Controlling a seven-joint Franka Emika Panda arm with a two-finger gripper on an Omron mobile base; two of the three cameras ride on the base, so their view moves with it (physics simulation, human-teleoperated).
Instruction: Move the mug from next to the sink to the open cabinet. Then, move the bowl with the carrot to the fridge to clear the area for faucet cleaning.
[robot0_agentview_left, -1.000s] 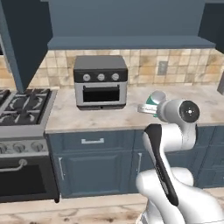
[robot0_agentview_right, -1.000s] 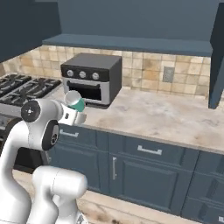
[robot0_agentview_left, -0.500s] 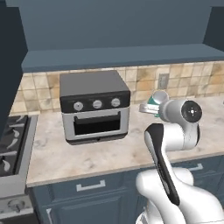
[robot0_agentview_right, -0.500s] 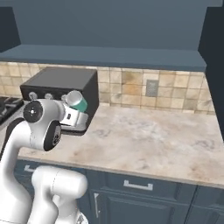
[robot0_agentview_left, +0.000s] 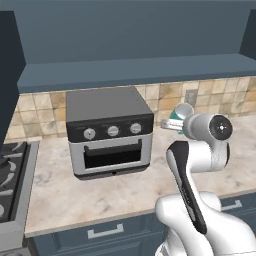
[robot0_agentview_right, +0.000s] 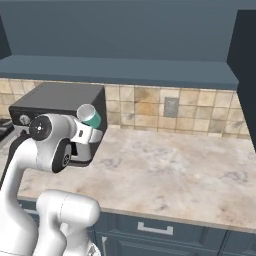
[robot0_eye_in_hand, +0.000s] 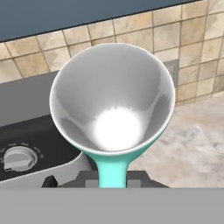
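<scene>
Pincer pressed shut, pinching mug by handle. Mug held in air, tilted, grey interior facing hand camera. Mug above marble bench, well forward of back edge, just beside toaster oven. Tiled backsplash behind; blue-grey shelf overhead.

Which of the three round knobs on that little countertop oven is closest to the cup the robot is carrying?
The right-hand knob. Of the three along the toaster oven panel, it sits nearest the mug in the gripper, seen from the left base view.
</scene>
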